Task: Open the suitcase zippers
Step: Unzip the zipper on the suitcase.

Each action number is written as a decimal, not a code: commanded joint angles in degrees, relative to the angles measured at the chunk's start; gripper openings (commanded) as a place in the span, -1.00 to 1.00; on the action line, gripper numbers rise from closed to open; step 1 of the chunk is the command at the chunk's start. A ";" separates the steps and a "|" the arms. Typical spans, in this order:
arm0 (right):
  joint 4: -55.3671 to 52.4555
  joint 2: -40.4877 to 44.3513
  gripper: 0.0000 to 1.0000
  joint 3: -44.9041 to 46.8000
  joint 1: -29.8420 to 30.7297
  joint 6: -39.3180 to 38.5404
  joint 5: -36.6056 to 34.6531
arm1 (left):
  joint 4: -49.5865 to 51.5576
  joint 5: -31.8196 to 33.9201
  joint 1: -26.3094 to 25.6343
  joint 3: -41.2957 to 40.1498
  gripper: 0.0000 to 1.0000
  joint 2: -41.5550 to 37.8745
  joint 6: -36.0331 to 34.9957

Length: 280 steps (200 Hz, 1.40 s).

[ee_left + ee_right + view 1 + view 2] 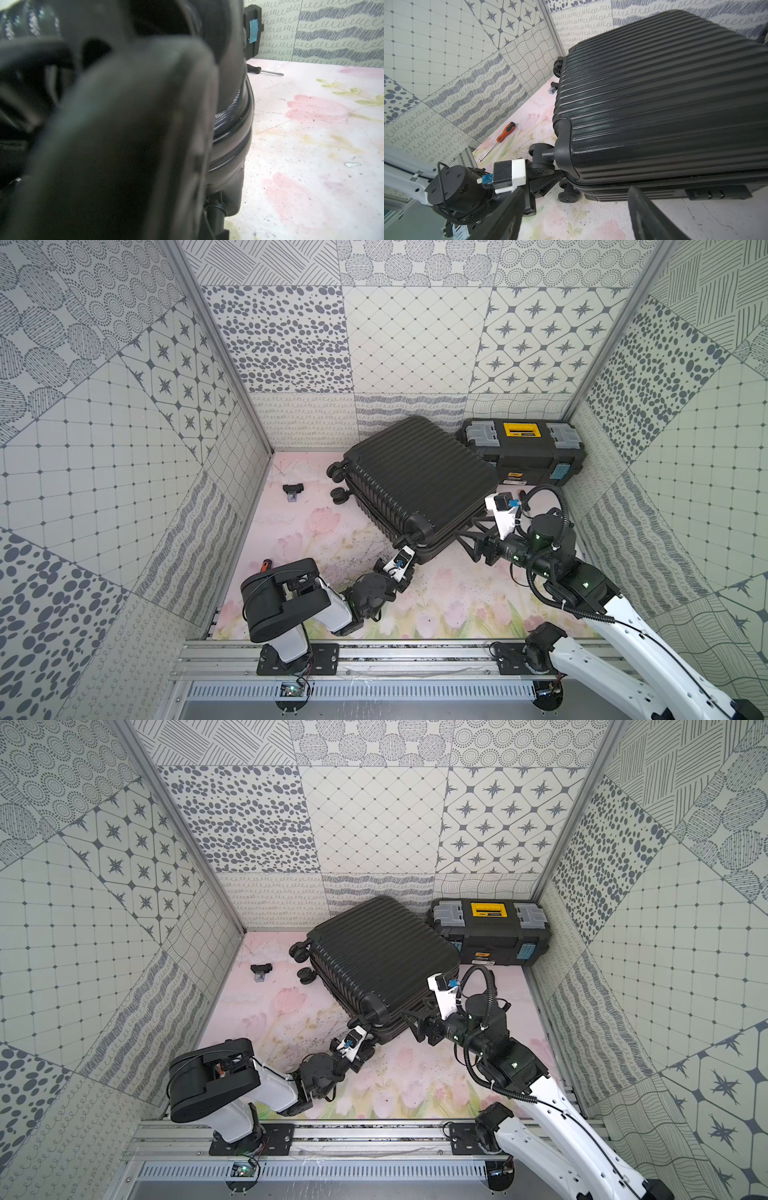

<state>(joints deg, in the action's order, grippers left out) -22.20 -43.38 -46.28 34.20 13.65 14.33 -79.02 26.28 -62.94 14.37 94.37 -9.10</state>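
The black ribbed suitcase (419,485) (382,965) lies flat on the floral floor, turned at an angle, with caster wheels (338,494) on its left end. Its zippers (654,190) (228,158) run as a thin black line round the seam between the shells. My left gripper (415,549) (368,1031) (562,173) is shut and pressed against the near corner seam. A blurred dark finger (124,145) fills the left wrist view and hides what lies between the jaws. My right gripper (471,535) (415,1013) (576,190) stands open beside the near side, holding nothing.
A black toolbox (521,448) (490,928) with a yellow handle stands behind the suitcase at the back right. An orange screwdriver (266,564) (505,132) lies by the left wall. A small black part (293,490) lies at the back left. Patterned walls close in three sides.
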 commanded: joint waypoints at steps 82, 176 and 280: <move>-12.72 -20.54 0.08 -17.88 4.50 -3.23 -7.62 | -1.94 -0.53 -0.72 -3.49 -1.00 -1.55 0.33; -29.31 -42.20 -0.95 -38.07 4.49 -4.87 -13.11 | -1.92 -0.21 -3.23 -2.53 -1.00 -2.29 -3.32; -32.18 -48.57 -1.00 -38.93 4.54 -3.73 -9.26 | -1.98 -0.65 -8.51 2.46 -1.00 0.76 -9.57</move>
<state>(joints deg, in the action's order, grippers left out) -51.64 -87.26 -87.02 38.48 9.63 2.98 -79.05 30.76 -69.63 14.11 93.73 -14.57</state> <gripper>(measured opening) 0.047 0.048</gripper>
